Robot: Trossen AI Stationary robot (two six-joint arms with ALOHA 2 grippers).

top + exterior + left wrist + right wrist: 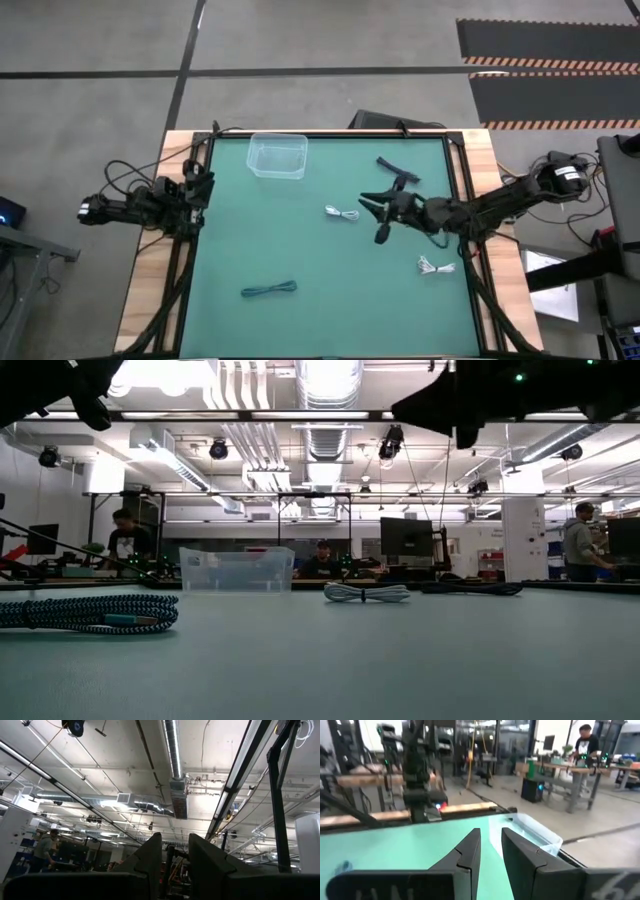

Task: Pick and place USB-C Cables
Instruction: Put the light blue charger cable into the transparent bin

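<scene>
Green mat (300, 240); right gripper (490, 847) fingers narrow, empty; left gripper (175, 852) narrow, off-mat; black cable (397, 167) partly hidden.

— High view looks straight down on the green mat (300, 250); low view sits level at its surface.
— Both share the clear bin (277, 156); the right wrist probably does too.

2 dark, slender jointed arms trailing black cables; each hand (490, 852) has 2 angular black fingers.

No legible text — none anywhere
</scene>
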